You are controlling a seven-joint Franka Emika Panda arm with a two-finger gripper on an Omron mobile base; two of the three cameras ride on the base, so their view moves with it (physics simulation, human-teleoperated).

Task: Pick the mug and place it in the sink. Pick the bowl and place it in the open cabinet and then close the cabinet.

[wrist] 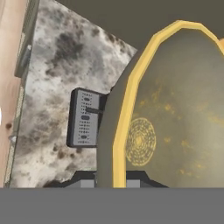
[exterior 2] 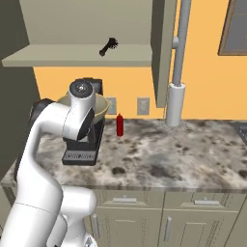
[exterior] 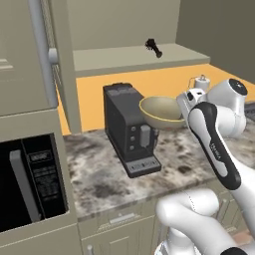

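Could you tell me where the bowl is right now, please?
The bowl is held in the gripper, up off the counter beside the black coffee machine.

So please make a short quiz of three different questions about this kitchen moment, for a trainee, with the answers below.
1. True or false: the bowl rests on the stone counter.
2. What does the claw grip? A) the red bottle B) the bowl's rim C) the microwave handle
3. Which appliance stands directly beside the raised bowl?

Key:
1. False. It is lifted above the counter, held at the arm's end.
2. B. In the hand view the fingertips sit either side of the thin rim.
3. The black coffee machine. The red bottle stands further along, and the microwave is set into the cabinetry.
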